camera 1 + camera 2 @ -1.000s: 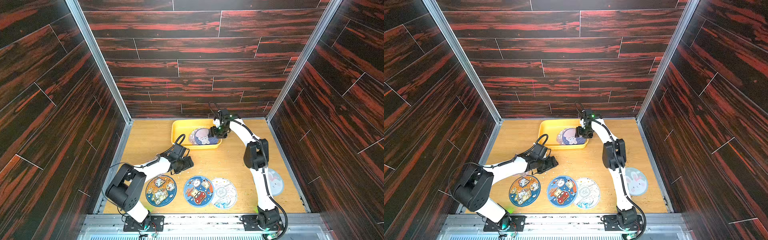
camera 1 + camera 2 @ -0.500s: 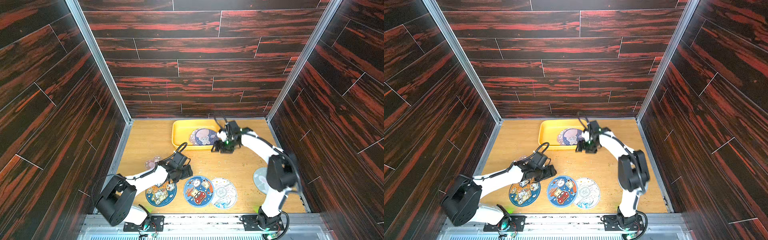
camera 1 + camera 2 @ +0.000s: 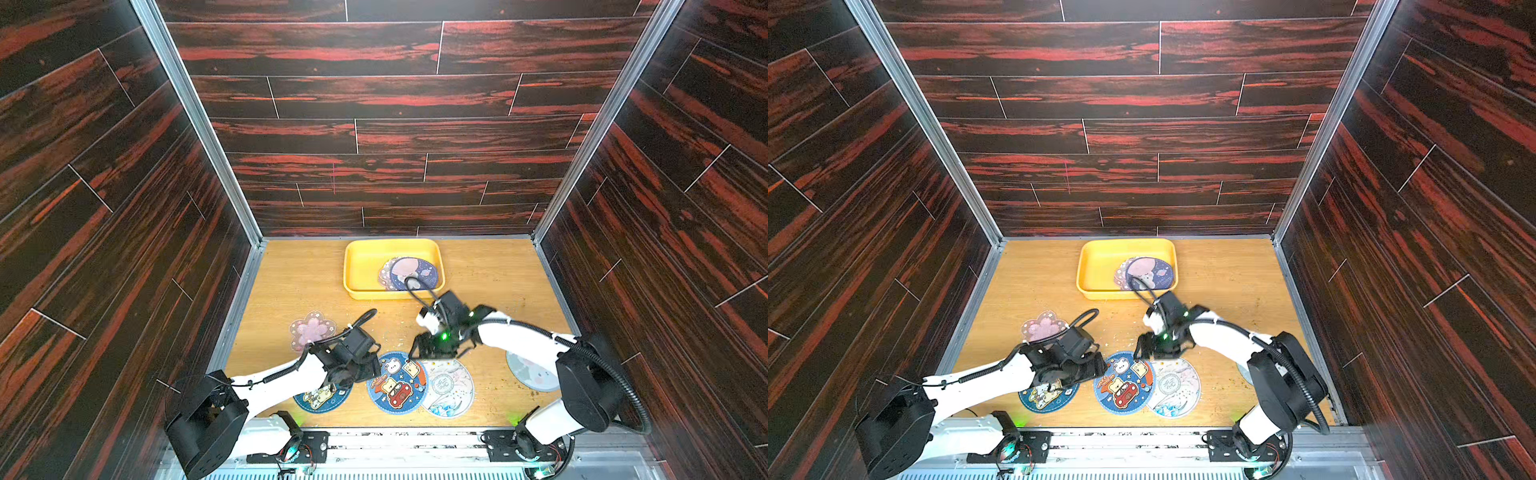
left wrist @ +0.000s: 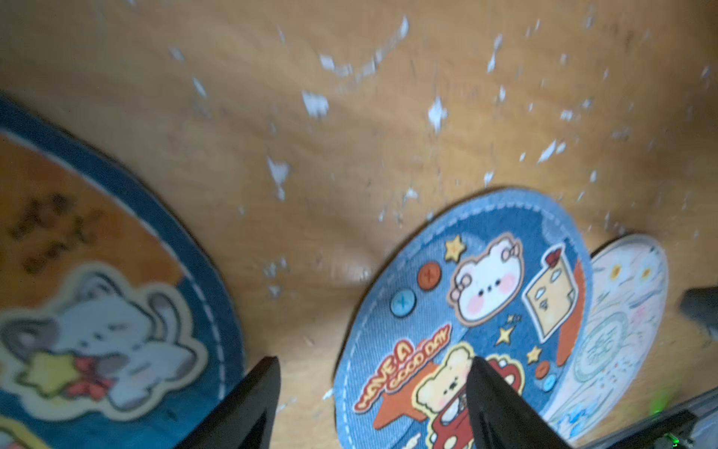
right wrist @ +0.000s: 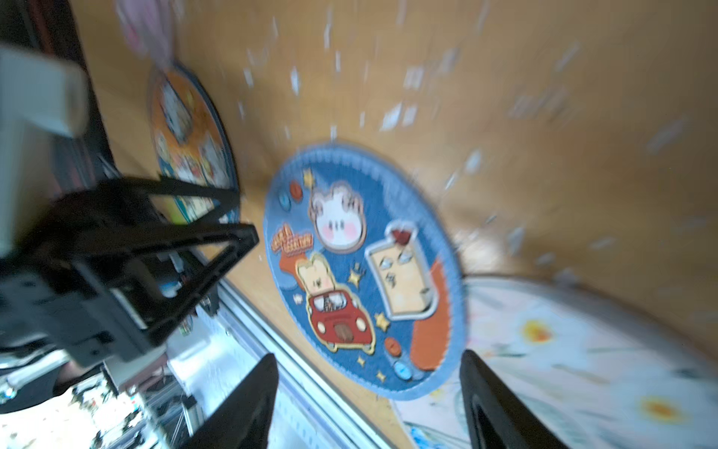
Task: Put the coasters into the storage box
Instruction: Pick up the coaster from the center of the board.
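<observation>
Left wrist view is showing the left gripper (image 4: pixel 373 361) spread and empty, the edge of the blue car coaster (image 4: pixel 466 303) lying between its jaws. The right gripper (image 5: pixel 367 355) is hanging equally wide, carrying nothing. Thin, light, probably floppy, the coaster is lying flat, overlapping the wave coaster (image 4: pixel 621 311); pinching its free rim is looking best, bare table (image 3: pixel 390 322) lying toward the storage box (image 3: pixel 365 266).

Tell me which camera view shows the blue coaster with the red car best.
The right wrist view: the blue coaster appears whole and large, though slightly blurred. The left wrist view crops it, and a finger covers part. Both top views show it small.
</observation>
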